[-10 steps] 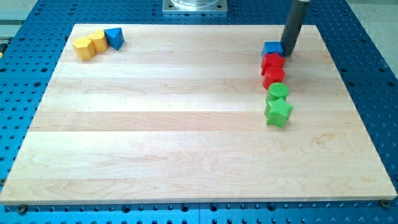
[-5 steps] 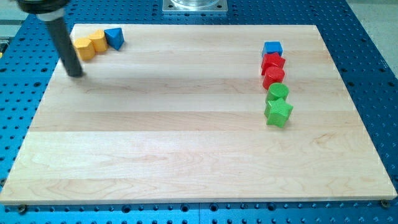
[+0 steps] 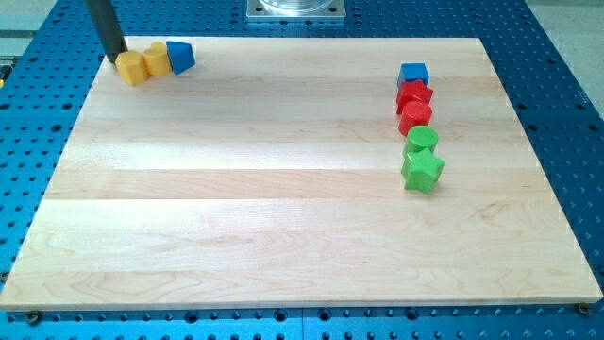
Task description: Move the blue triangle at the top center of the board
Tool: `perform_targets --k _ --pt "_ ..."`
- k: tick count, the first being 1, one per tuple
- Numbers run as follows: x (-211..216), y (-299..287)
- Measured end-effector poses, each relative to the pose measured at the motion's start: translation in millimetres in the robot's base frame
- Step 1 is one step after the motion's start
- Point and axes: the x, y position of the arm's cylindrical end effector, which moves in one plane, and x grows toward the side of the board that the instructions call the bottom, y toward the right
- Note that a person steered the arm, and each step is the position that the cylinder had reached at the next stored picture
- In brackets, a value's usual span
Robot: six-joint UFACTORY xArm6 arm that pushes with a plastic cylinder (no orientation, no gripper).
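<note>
The blue triangle (image 3: pixel 180 56) lies at the view's top left of the wooden board (image 3: pixel 283 189), touching the right side of two yellow blocks (image 3: pixel 132 68) (image 3: pixel 157 59) set in a row. My tip (image 3: pixel 114 59) stands at the board's top left corner, right against the left side of the leftmost yellow block. The rod rises out of the view's top.
At the view's right stands a column of blocks: a blue cube (image 3: pixel 412 74), two red blocks (image 3: pixel 413 94) (image 3: pixel 414 117), a green round block (image 3: pixel 422 142) and a green star (image 3: pixel 422 171). A metal mount (image 3: pixel 295 9) sits beyond the board's top edge.
My tip has moved up from below the yellow blocks to their left side. The yellow blocks and the blue triangle have slid a little to the right.
</note>
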Motion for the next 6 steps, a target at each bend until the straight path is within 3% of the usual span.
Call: perform_targets --k 2,3,4,6 --pt "10.6 139.3" --pt "10.6 152.8" --pt "1.9 125.8" --pt "-7.2 189.6"
